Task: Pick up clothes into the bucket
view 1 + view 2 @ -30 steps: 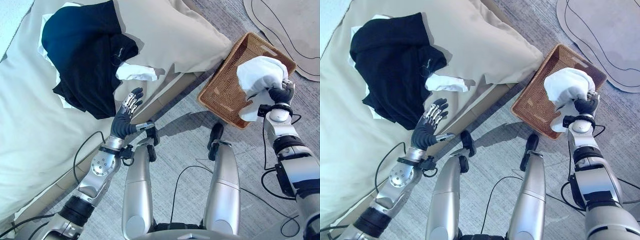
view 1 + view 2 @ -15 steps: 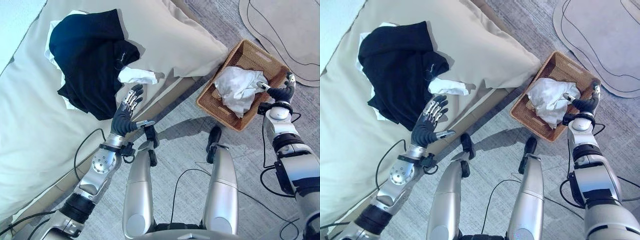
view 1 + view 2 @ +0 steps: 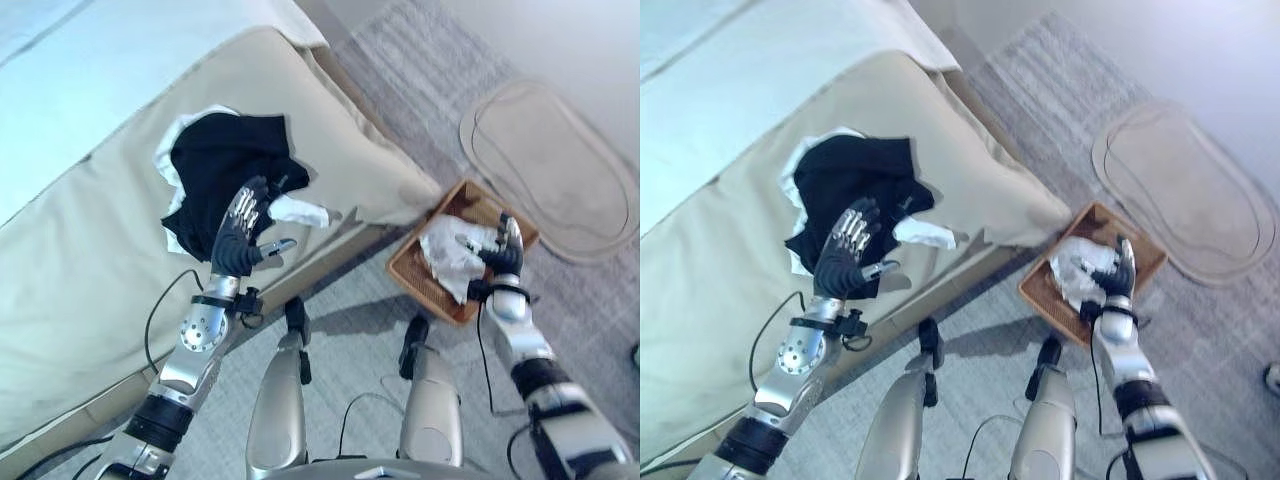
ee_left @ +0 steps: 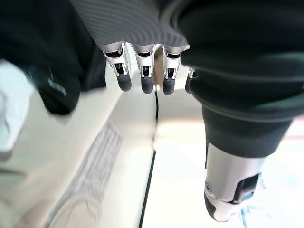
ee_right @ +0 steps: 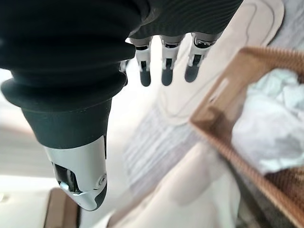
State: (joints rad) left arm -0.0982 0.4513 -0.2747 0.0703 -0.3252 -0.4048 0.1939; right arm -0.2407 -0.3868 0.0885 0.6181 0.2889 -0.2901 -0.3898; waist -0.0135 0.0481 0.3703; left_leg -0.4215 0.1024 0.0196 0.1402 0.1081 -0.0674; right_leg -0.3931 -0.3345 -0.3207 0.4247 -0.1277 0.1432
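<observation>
While white cloth (image 3: 446, 256) lies in basket (image 3: 418, 280) | right hand (image 3: 503, 257) fingers spread, empty | left hand (image 3: 240, 236) fingers relaxed, empty, over black garment (image 3: 222, 163)

L hand (image 3: 243, 232) hovers w/ straight fingers right over the near edge of the black garment (image 3: 225, 170) on the bed (image 3: 90, 240); nothing between them. White cloth (image 3: 300, 211) lies just beside it. R hand (image 3: 503, 252), fingers straight, sits above the wicker basket (image 3: 420, 277), whose open top is partly taken up by a white garment (image 3: 447, 255). Bare carpet (image 3: 350, 310) between bed and basket.
</observation>
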